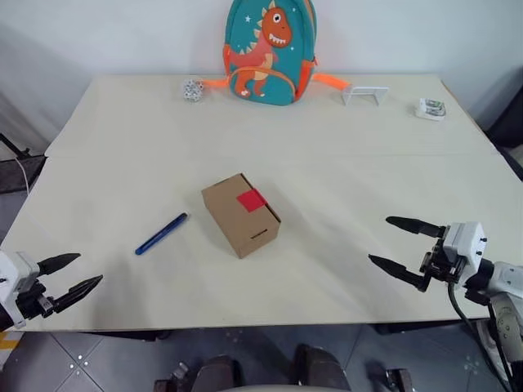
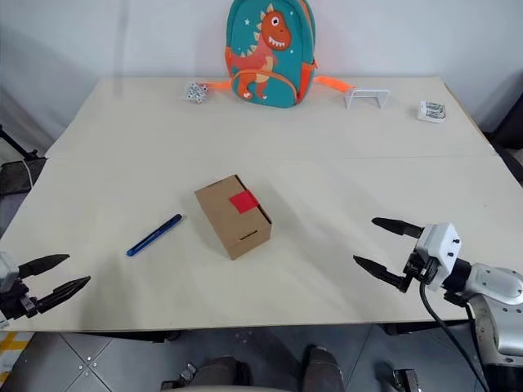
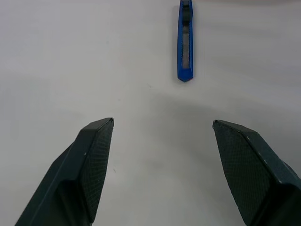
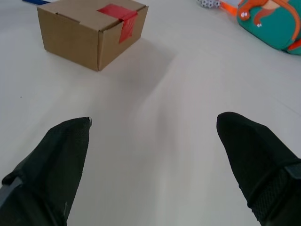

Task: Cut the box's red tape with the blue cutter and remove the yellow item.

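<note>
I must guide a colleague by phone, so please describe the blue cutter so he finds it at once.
Start at the brown box in the middle of the pale table. The blue cutter lies flat on the table to the box's left, apart from it. It is the only slim, bright blue stick there.

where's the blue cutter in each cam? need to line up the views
Left eye: slim blue pen-shaped cutter on the table, left of the brown cardboard box.
Right eye: same spot, left of the box.
Left wrist: ahead of the open fingers.
Right wrist: blue sliver beyond the box.
Shared landmark: the box.
</note>
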`<state>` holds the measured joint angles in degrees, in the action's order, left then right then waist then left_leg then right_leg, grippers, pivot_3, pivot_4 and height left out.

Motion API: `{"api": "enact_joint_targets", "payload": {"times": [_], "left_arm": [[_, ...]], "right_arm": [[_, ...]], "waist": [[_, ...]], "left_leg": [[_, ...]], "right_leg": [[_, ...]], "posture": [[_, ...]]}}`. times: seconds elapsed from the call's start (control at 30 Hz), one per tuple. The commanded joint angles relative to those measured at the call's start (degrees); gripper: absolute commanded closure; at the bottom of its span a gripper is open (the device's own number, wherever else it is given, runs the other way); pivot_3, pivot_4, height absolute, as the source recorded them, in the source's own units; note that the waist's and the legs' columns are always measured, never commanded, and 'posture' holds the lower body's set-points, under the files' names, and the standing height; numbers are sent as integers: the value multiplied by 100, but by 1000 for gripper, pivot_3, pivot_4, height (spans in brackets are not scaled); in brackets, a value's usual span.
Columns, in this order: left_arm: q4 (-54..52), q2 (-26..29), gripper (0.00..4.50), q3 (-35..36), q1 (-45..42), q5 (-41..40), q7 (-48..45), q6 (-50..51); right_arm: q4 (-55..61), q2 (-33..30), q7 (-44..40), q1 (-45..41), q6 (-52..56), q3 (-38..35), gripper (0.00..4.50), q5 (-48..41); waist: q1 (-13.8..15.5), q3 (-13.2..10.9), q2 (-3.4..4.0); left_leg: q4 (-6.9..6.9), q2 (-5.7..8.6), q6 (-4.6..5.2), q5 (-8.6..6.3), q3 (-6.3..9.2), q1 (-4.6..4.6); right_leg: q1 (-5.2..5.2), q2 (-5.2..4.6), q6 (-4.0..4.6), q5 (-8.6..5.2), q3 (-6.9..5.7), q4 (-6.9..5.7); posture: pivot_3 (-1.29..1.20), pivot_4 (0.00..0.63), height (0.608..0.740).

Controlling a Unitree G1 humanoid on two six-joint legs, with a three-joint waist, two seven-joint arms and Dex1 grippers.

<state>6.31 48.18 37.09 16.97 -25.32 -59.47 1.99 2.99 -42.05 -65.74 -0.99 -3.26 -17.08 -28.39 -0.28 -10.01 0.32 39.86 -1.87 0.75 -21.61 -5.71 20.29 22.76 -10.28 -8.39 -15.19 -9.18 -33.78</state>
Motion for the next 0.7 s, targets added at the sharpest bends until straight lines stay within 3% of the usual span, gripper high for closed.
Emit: {"api": "enact_joint_targets", "payload": {"times": [0.03, 0.2, 0.23, 0.33, 0.6, 0.67, 0.7], "left_arm": [[-302, 13, 919, 111, 45, -171, 23, 199], [-805, 58, 919, 267, -182, -960, 45, 1255], [-1009, 56, 1096, 288, -227, -1129, 66, 1438], [-1462, 62, 1815, 88, -380, -1238, 143, 1704], [-2288, -395, 4308, -2059, -1627, -380, 1236, 2210], [-2181, -577, 4500, -2456, -2015, 2, 1622, 2206], [-2010, -855, 4500, -2592, -2335, 128, 1948, 2180]], "right_arm": [[125, 27, 16, -97, 44, 18, 0, -93], [272, 161, 312, -509, 479, 93, 0, -318], [333, 180, 372, -575, 547, 150, 185, -295], [489, 201, 559, -742, 738, 482, 969, -10], [-137, 953, 1785, -1923, 1060, 1756, 3777, 1406], [-413, 1056, 1852, -2188, 910, 2020, 4383, 1745], [-617, 1137, 1905, -2370, 832, 2178, 4481, 1936]], "waist": [[2, 0, 0], [7, 0, 0], [4, 0, 0], [4, 0, 0], [0, 0, 2], [3, 0, 2], [4, 0, 2]], "left_leg": [[0, 0, 0, 0, 0, 0], [3, 0, 0, 0, 1, 1], [3, -1, 0, 0, 1, 0], [2, -2, -2, -1, 5, 1], [8, 5, -3, 0, -3, 3], [7, 5, -6, 2, -13, 5], [7, 5, -8, 3, -32, 6]], "right_leg": [[0, 0, 0, 0, 0, 0], [0, -1, 0, 0, 3, -2], [0, -1, 0, 0, 3, -3], [2, 0, 0, 0, 2, -7], [6, 1, 0, 0, 8, -11], [8, 5, 0, 0, 7, -14], [8, 8, 0, 0, 5, -13]], "posture": [[0, 150, 740], [0, 150, 740], [0, 150, 740], [0, 150, 740], [0, 150, 740], [0, 150, 740], [0, 150, 740]]}}
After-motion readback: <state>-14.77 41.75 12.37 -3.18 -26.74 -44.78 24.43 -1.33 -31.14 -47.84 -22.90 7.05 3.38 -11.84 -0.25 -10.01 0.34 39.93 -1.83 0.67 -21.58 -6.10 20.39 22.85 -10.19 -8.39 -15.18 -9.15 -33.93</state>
